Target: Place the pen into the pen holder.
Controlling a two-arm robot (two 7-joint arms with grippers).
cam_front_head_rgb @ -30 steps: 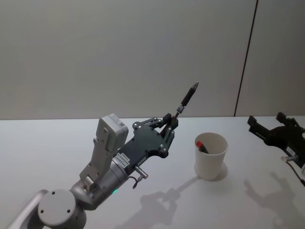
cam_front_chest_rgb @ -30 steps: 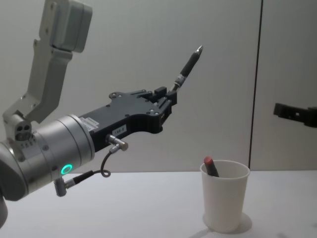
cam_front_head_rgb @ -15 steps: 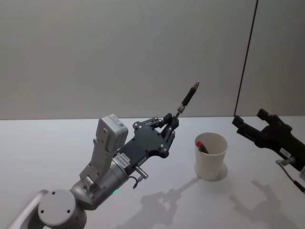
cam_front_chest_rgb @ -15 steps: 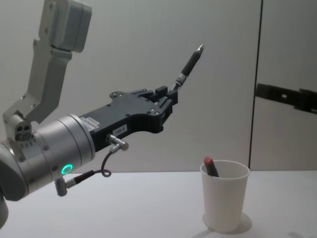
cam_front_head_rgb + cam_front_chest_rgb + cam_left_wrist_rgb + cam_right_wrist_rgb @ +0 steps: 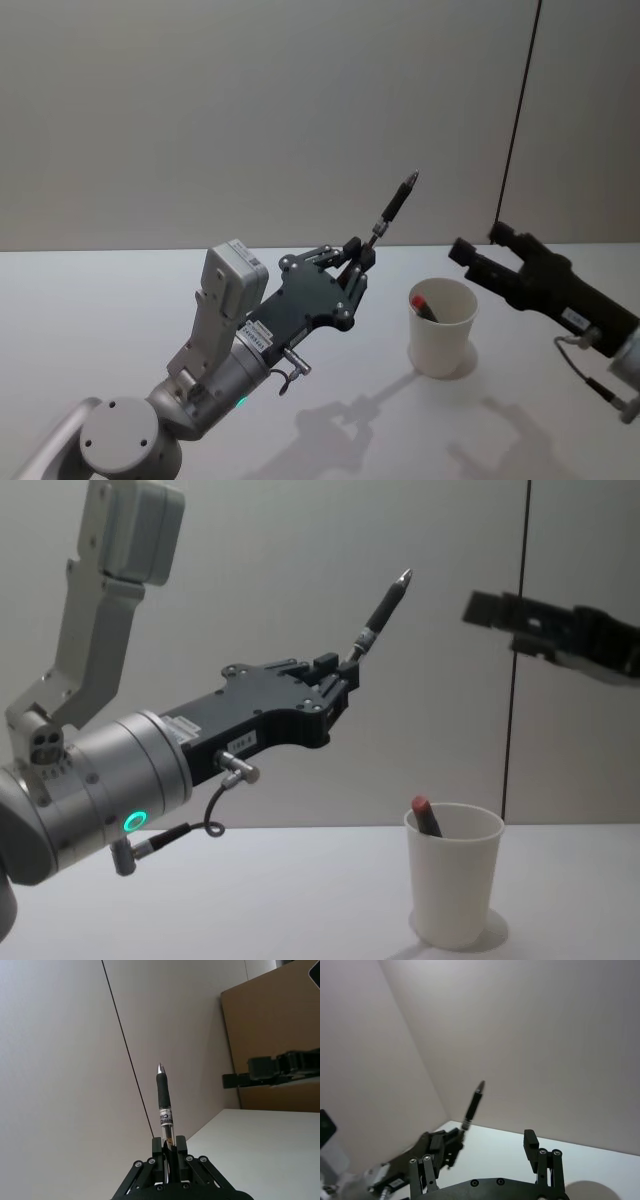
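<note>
Pen clamped in my left gripper, up off the table

My left gripper [image 5: 355, 262] grips the black pen [image 5: 394, 208], tip slanting toward one o'clock. The pen holder [image 5: 443, 335] stands at its four o'clock, and my right gripper [image 5: 478, 242] reaches toward the pen, fingers spread.

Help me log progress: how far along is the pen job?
Done: the left gripper holds the pen by its lower end, raised left of the pen holder. In hand: the open right gripper reaches toward the pen. Left: getting the pen into the holder; a red-tipped pen stands inside.

Red-tipped pen [image 5: 427, 817] inside pen holder [image 5: 455, 890]
</note>
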